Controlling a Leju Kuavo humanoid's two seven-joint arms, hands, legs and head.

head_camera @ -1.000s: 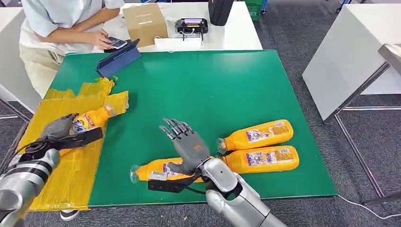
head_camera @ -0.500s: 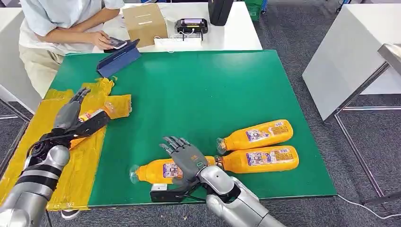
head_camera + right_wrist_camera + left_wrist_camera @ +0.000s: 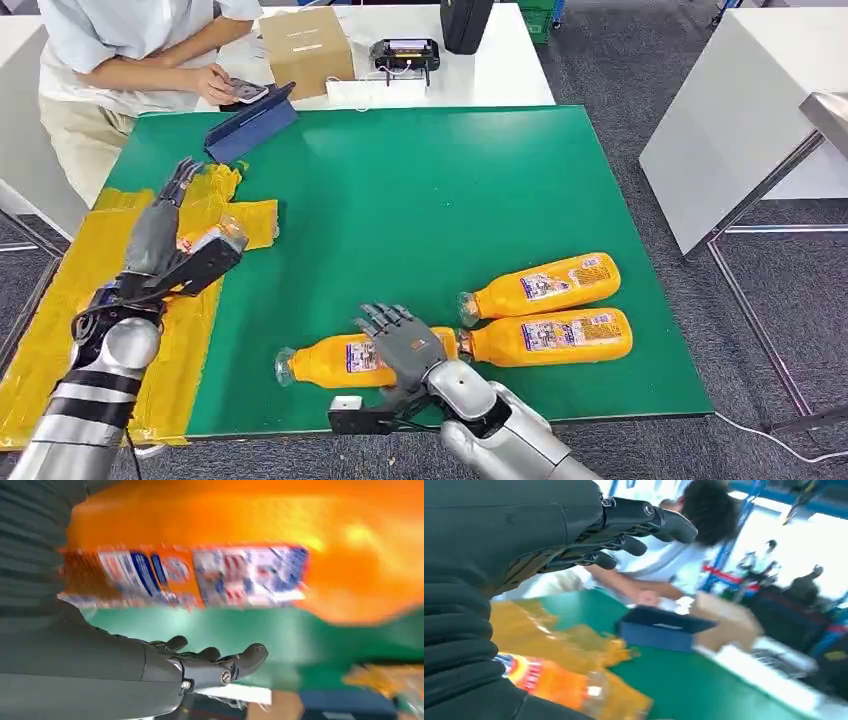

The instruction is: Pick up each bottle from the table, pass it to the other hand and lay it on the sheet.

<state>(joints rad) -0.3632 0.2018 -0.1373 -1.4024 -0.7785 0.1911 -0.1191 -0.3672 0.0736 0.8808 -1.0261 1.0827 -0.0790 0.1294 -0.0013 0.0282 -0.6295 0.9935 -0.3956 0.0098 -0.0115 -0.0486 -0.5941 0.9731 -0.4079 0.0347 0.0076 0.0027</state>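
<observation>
An orange bottle (image 3: 208, 238) lies on the yellow sheet (image 3: 60, 300) at the table's left; the left wrist view shows this bottle (image 3: 549, 685) on the crumpled sheet (image 3: 574, 640). My left hand (image 3: 155, 235) is raised just over it, fingers straight and apart, holding nothing (image 3: 524, 530). Near the front edge lies a second bottle (image 3: 335, 362), cap to the left. My right hand (image 3: 405, 345) hovers low over its middle with fingers spread. The right wrist view has that bottle (image 3: 225, 555) close beside the open hand (image 3: 150, 665). Two more bottles (image 3: 545, 285) (image 3: 550, 337) lie side by side to the right.
The green mat (image 3: 420, 190) covers the table. A person (image 3: 120, 50) sits at the far left corner with a phone, beside a blue tablet case (image 3: 250, 122) and a cardboard box (image 3: 305, 45). A white table (image 3: 740, 120) stands on the right.
My left hand has lifted away from the bottle on the sheet. My right hand has dropped lower over the nearest bottle.
</observation>
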